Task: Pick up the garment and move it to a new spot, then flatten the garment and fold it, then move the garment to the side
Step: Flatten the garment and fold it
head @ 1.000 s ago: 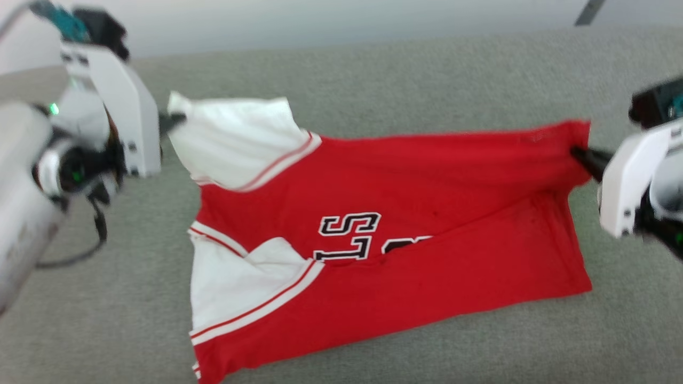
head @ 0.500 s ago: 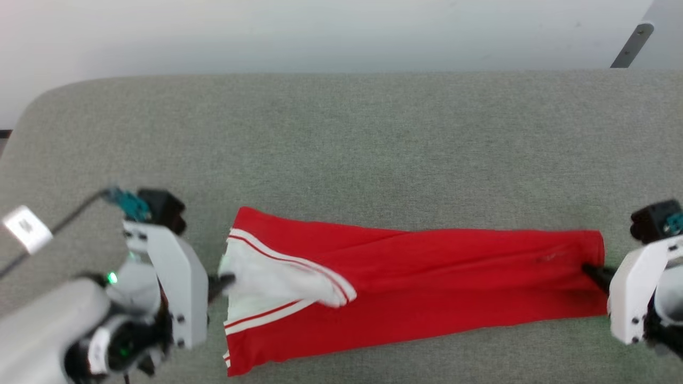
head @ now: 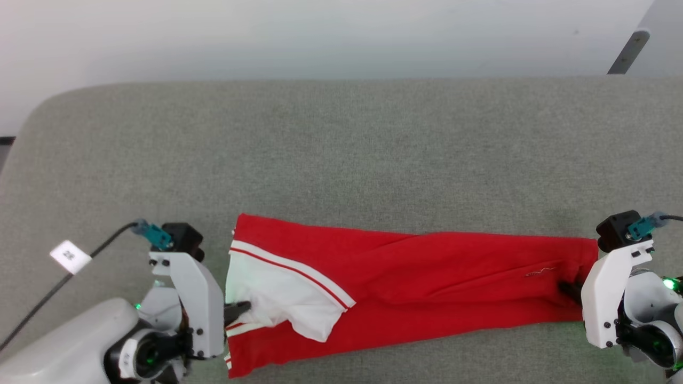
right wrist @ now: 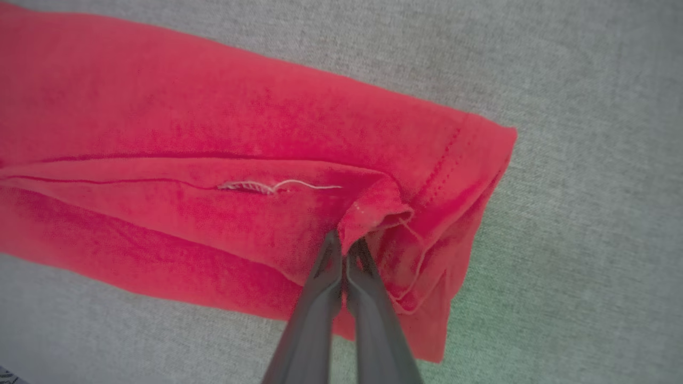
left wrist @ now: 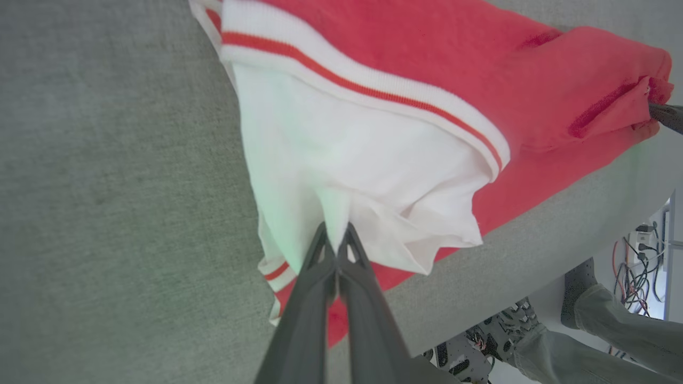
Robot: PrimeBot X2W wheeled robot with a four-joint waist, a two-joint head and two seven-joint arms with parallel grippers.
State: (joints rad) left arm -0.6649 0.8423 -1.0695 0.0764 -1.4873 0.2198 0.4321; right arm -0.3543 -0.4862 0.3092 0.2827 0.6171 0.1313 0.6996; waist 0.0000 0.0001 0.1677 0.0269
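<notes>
- Your garment lies close to the near edge of the grey padded table. It is doubled lengthwise into a long, narrow band, with the white sleeve panel at the left end and the red hem at the right end.
- Your left gripper has its fingers pressed together on a small pinch of the white sleeve cloth, which gathers into a pleat at the tips.
- Your right gripper is likewise clamped on a little tuck of red cloth just inside the hem.
- Expect the shirt to be light, soft and limp. It will likely sag between your two holds, crease wherever it is unsupported, and keep no shape of its own.
- Both pinches look shallow and may catch only the upper layer. For the next fold, take hold at the end corners through every layer, so the underside comes along.
- Keep a gentle pull between the ends, since too much will probably stretch the knit or slip it from the fingers.
- A loose thread lies near the hem, so keep the fingertips away from it.
</notes>
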